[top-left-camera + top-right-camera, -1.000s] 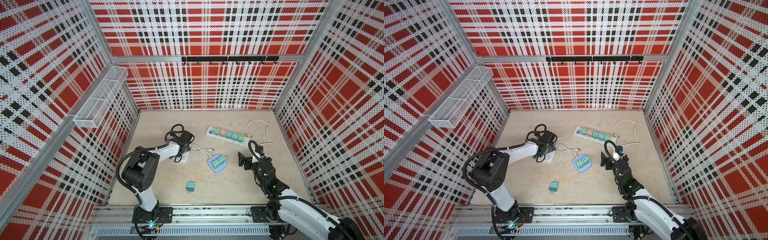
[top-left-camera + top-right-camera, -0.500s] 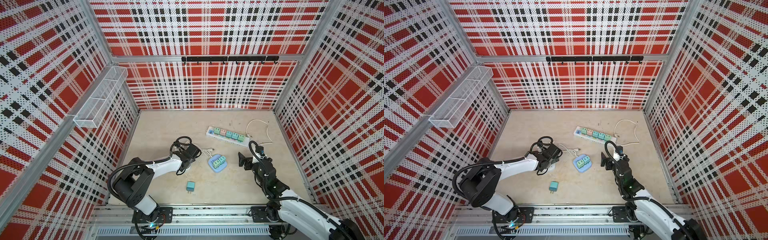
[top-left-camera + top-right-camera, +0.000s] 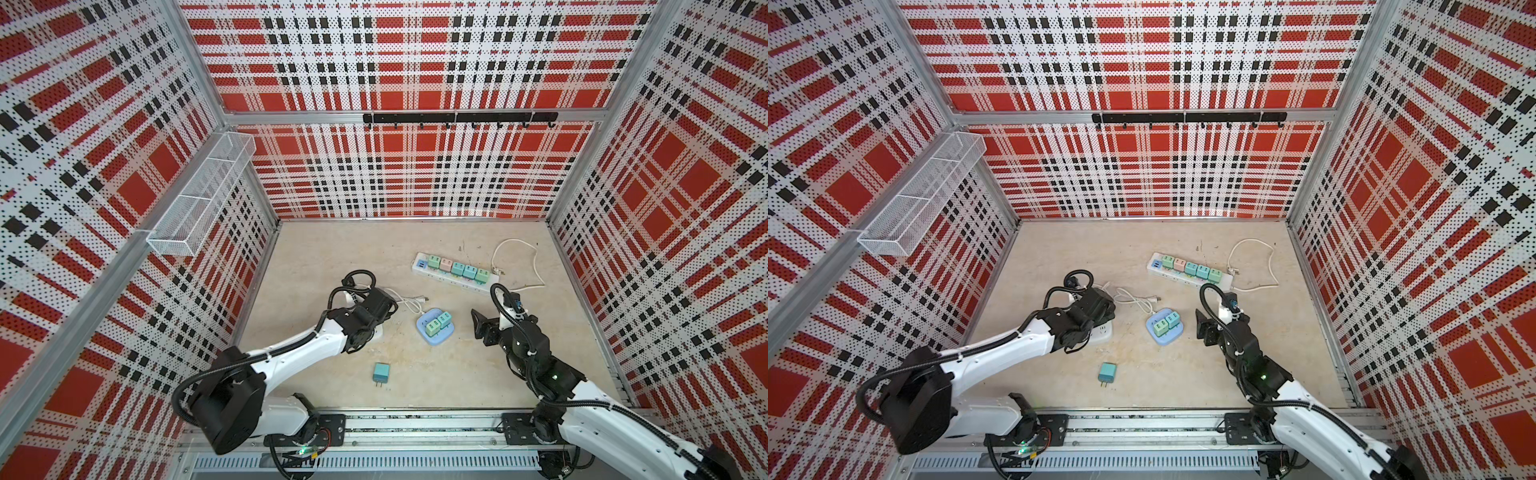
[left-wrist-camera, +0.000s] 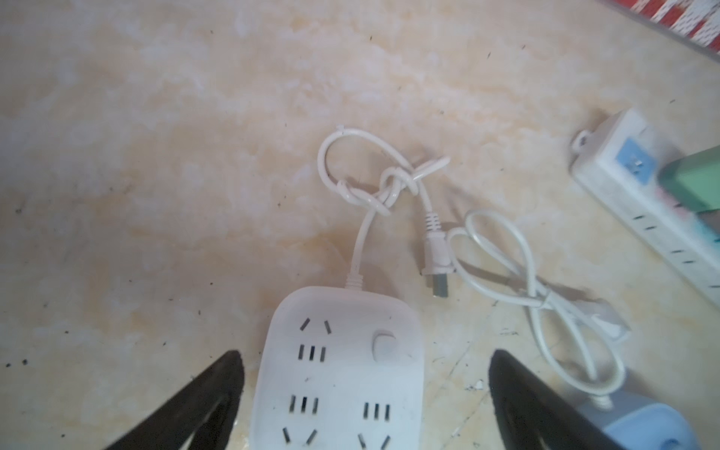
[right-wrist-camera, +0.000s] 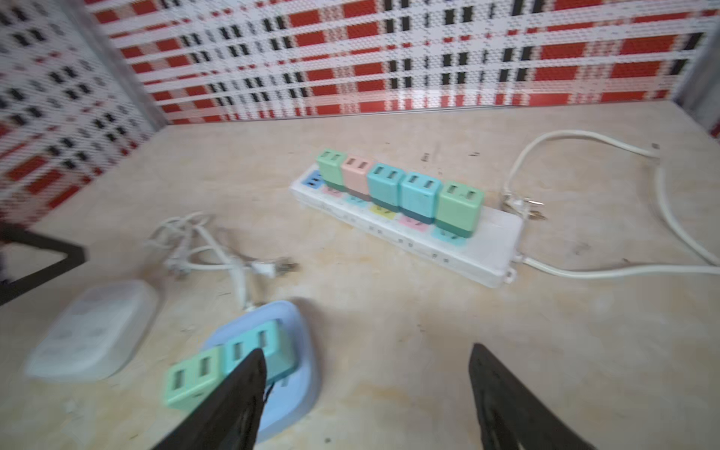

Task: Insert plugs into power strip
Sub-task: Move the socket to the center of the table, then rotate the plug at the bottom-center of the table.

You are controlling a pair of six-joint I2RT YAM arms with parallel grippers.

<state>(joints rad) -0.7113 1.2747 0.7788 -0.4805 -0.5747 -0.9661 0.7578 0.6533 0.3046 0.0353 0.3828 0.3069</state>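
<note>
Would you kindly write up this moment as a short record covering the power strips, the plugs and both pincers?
Long white strip: five plugs seated in a row (mint, pink, teal, teal, mint)
Blue strip: two plugs seated
Loose teal plug: lying unplugged, prongs showing
White rounded strip: sockets bare
Left pincer: open, the white rounded strip below its fingers
Right pincer: open, holding nothing

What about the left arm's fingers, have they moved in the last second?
Yes. The left fingers drew nearer the loose teal plug, which stayed put.
</note>
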